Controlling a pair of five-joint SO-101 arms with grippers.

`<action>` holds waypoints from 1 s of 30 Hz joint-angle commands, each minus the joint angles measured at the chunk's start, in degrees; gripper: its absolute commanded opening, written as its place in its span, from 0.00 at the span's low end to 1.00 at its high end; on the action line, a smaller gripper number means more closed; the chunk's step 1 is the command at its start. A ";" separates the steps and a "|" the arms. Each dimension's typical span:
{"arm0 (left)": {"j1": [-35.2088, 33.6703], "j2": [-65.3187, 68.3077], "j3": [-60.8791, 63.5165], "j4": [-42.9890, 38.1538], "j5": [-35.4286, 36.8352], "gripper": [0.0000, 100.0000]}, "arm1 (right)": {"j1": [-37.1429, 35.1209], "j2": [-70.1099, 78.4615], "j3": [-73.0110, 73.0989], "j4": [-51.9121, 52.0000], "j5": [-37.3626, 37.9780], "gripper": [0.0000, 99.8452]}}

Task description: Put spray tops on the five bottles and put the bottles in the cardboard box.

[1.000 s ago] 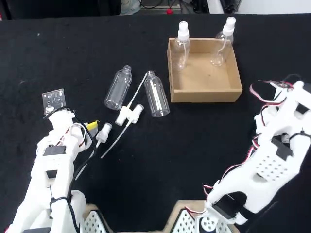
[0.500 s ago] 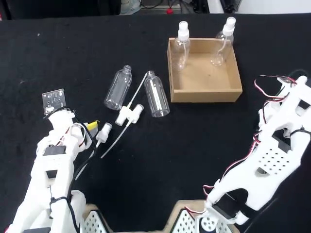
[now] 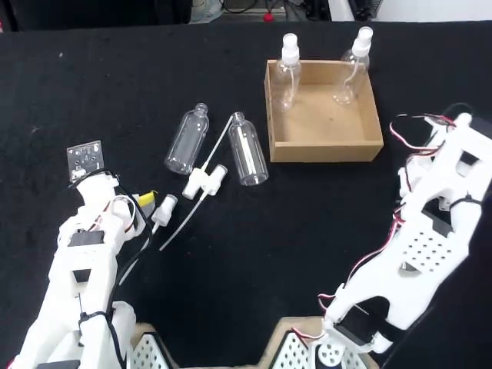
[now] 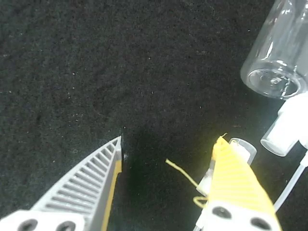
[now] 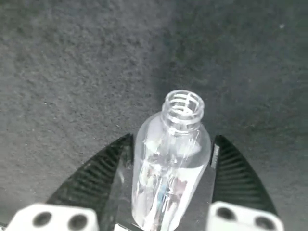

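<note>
A bottle [image 5: 171,159] without a top is gripped by its body between the black fingers of the right gripper [image 5: 172,140], which are closed against both of its sides. Its threaded neck is pointed away from the wrist, over the bare black tabletop [image 5: 72,57]. The right arm [image 3: 430,223] is seen along the right edge of the tabletop, on the near side of the box [image 3: 327,146].

The box is set toward the far edge, right of the middle. One capped bottle [image 3: 288,73] is stood upright in its far left corner and a second [image 3: 352,69] in its far right corner.

Two open bottles [image 3: 187,139] [image 3: 247,148] are laid on their sides left of the box, necks toward the far edge. Just nearside of them two spray tops [image 3: 206,181] are laid touching each other, and one thin tube is run up between the open bottles.

A third top [image 3: 164,209] is laid nearer the left edge, just beside the yellow finger of the left gripper [image 4: 166,159]; whether they touch cannot be told. That gripper is spread wide with nothing between its fingers.

A small clear plate [image 3: 84,159] is fixed to the left arm's wrist.
</note>
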 commanded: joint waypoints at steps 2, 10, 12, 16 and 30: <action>-0.48 -1.23 -0.84 -1.14 -0.53 0.29 | -1.49 -3.74 -1.63 2.02 -0.35 0.25; -0.48 -1.23 -0.84 -1.14 -0.53 0.29 | -0.70 -13.76 3.03 2.11 -0.53 0.33; -0.48 -1.23 -0.84 -1.14 -0.53 0.29 | -0.79 -17.19 6.55 2.11 -0.62 0.33; -0.48 -1.23 -0.84 -1.14 -0.53 0.29 | -0.88 -21.85 14.73 1.76 -2.73 0.33; -0.48 -1.23 -0.75 -1.14 -0.53 0.29 | -0.44 -11.03 10.51 -1.14 -2.99 0.33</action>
